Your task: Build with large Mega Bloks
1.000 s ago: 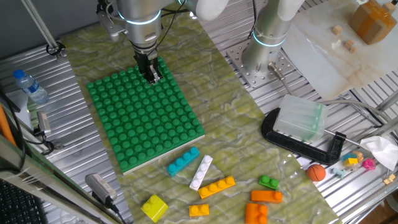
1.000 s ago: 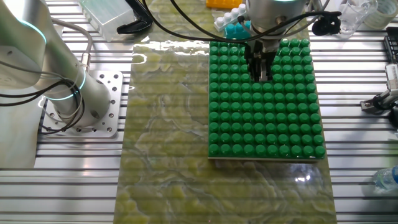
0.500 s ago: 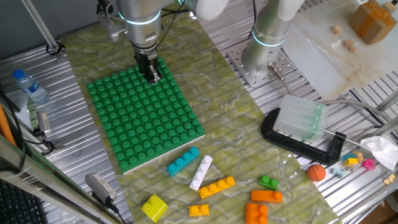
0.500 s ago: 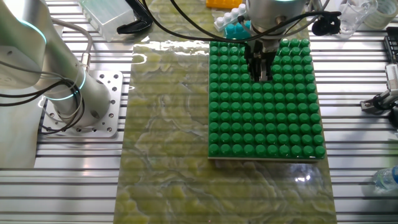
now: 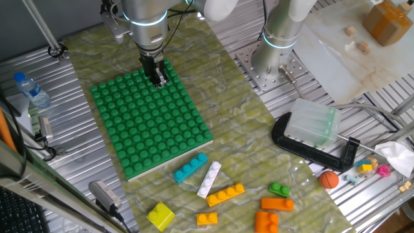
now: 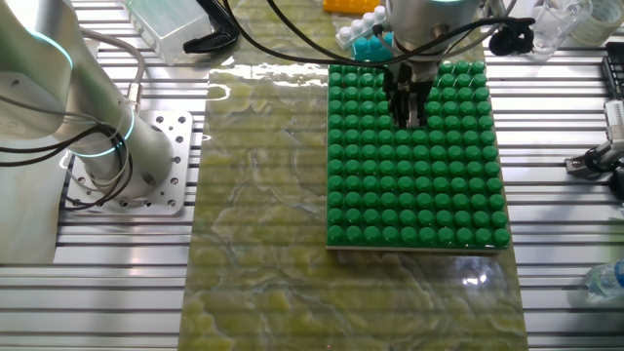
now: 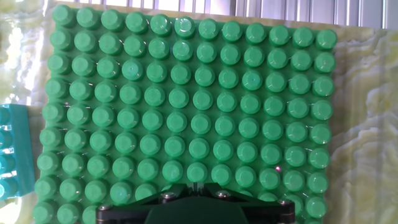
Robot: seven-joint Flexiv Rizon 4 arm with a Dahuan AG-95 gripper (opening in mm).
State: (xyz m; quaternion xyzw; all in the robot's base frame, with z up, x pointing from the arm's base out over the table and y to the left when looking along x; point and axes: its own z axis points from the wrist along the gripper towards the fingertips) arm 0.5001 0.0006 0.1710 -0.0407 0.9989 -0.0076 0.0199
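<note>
Hand view shows mostly baseplate (image 7: 186, 112) studs, so, gripper (image 5: 157, 79) empty with jaw state unclear, I should lift clear before approaching the bricks (image 5: 220, 194).

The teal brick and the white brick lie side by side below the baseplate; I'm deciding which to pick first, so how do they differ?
The teal brick is slim with raised studs facing up; the white brick is also slim and looks lower. The teal brick lies closer to the green baseplate; the white brick sits nearer the long orange brick. Both lie diagonally on the mat, loose, with corners close together or touching.
</note>
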